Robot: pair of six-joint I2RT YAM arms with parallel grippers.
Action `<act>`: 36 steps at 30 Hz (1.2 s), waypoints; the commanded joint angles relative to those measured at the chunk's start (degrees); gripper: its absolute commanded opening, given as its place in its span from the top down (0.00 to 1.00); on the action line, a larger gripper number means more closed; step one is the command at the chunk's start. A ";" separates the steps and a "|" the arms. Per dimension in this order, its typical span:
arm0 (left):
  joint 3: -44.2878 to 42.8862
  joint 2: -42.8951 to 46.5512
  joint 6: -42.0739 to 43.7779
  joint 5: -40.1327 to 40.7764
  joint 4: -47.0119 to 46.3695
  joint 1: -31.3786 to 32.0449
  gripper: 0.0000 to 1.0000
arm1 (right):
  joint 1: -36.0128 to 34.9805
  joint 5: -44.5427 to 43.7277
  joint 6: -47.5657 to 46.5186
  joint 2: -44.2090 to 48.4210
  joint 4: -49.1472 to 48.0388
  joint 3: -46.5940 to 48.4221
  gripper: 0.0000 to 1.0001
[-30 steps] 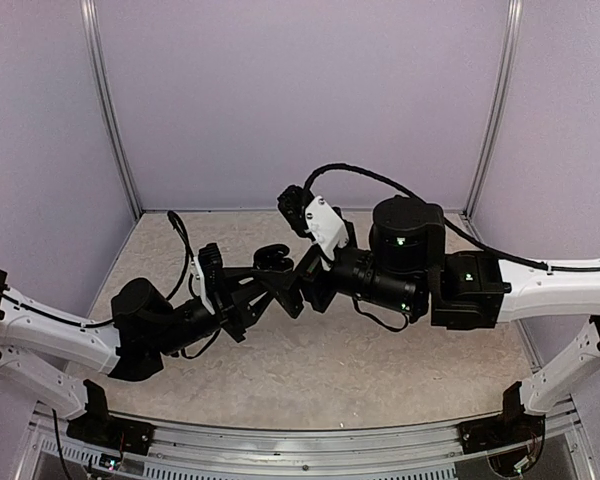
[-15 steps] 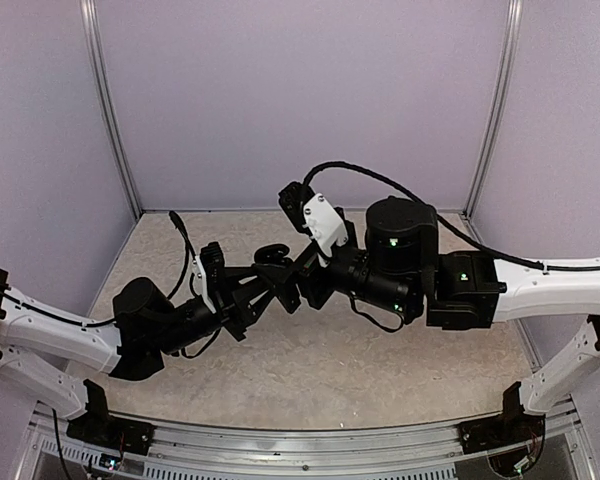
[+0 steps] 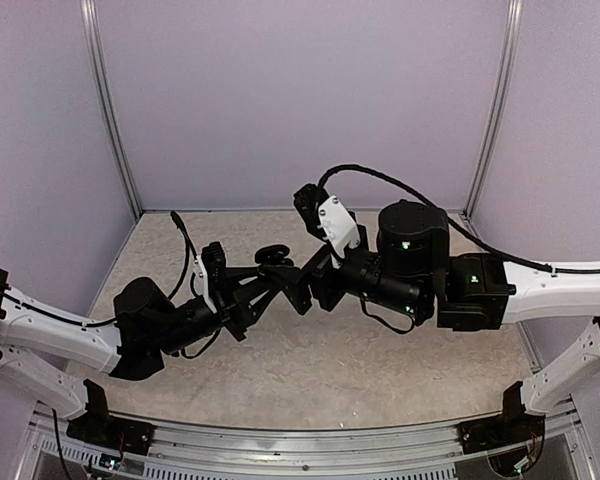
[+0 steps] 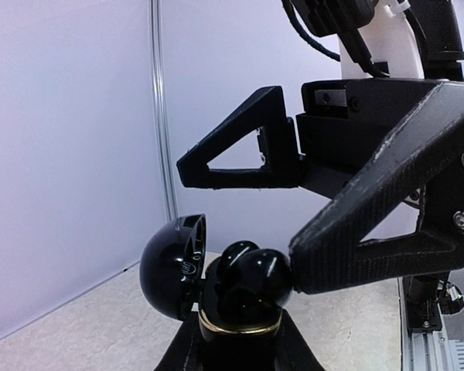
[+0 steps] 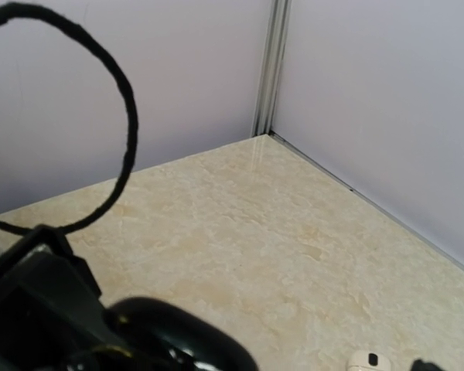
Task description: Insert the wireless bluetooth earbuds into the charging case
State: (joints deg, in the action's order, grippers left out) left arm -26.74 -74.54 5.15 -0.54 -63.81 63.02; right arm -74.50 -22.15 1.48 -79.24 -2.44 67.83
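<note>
My left tool [image 3: 275, 268] grips the open charging case [image 4: 170, 270], black earbuds [image 4: 251, 270] look seated, right tool [image 4: 240, 218] wide.

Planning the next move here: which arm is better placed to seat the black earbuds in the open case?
Right. The right claw is open and free, one fingertip by the black earbuds. The left claw is shut on the charging case, lid open, so it likely should just steady it.

No earbud lies on the marbled table [image 5: 255, 232].
</note>
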 commanded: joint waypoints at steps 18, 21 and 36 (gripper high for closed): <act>-1.42 0.14 -1.17 -1.36 -2.19 -0.38 1.00 | 2.87 1.67 -0.17 4.78 0.97 -3.08 0.01; -1.23 0.02 -2.05 -1.62 -2.12 -0.70 1.00 | 2.86 5.31 -2.24 6.05 -0.60 -3.85 0.01; 0.66 5.72 -4.88 -14.78 2.65 -1.48 1.00 | 4.26 31.46 -12.36 8.18 6.41 -2.17 0.01</act>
State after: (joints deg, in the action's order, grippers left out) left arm -26.61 -71.07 1.26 -7.97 -61.91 61.69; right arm -71.29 2.68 -8.54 -71.75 -0.23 64.01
